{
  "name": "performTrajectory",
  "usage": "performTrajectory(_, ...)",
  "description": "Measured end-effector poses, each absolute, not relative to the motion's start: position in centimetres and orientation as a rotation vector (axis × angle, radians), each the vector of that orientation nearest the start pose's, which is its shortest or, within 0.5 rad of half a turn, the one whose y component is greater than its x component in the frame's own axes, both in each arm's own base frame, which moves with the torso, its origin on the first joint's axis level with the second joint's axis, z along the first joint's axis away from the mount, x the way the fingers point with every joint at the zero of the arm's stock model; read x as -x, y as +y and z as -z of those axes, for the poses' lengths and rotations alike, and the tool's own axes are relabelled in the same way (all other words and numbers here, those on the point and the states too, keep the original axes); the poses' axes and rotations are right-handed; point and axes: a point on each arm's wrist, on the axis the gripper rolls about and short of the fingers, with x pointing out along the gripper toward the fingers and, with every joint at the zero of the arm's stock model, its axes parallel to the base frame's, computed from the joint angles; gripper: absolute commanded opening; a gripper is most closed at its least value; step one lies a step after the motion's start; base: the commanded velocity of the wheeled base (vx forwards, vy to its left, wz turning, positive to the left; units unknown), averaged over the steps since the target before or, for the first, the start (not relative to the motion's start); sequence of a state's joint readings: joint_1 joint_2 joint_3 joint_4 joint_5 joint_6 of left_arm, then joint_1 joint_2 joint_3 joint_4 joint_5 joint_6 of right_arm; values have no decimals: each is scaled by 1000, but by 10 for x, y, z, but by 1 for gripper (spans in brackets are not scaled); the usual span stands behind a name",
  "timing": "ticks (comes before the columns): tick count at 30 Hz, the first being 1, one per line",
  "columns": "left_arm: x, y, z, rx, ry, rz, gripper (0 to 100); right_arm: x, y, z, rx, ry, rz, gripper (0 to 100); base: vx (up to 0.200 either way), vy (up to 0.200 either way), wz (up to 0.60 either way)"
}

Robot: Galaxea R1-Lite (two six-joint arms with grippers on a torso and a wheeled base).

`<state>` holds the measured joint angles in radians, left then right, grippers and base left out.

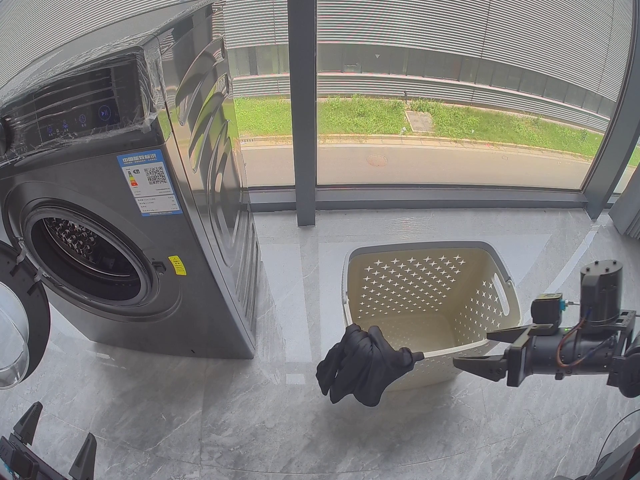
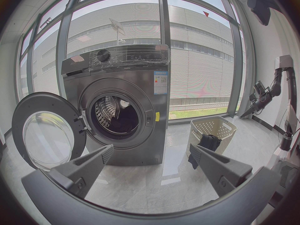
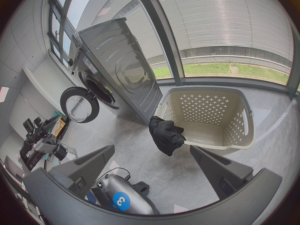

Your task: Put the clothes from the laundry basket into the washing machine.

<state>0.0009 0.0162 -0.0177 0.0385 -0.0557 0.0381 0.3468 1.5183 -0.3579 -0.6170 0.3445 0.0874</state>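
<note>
Black garment hangs over the near left corner of the laundry basket, draped across the rim. Most of its crumpled bulk falls down the outside wall toward the grey marble floor. The basket is cream plastic, pierced with star-shaped holes and with a slot handle in its right wall. The part of its bottom that can be seen is bare. It stands on the floor just to the right of the washing machine, with a gap of floor between them.

The machine is a grey front-loader with clear film over its control panel. Its round glass door is swung fully open to the left, leaving the drum opening exposed. In the left wrist view something dark lies inside the drum, too dim to identify.

The right gripper is tilted downward off the basket's near right corner, pointing left toward the garment but well short of it. Its two fingers are spread apart with nothing between them. The left gripper sits low in front of the machine, below the open door. Its fingers are also spread wide and empty, facing the drum from a distance.

A tall window stands behind the machine and the basket.
</note>
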Motion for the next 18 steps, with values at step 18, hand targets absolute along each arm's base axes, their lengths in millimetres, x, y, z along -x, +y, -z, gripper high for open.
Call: performTrajectory(18,23,-1,-77,-37,36,58,100,-241,104,-58,-86,654,-638,100,33,0,0)
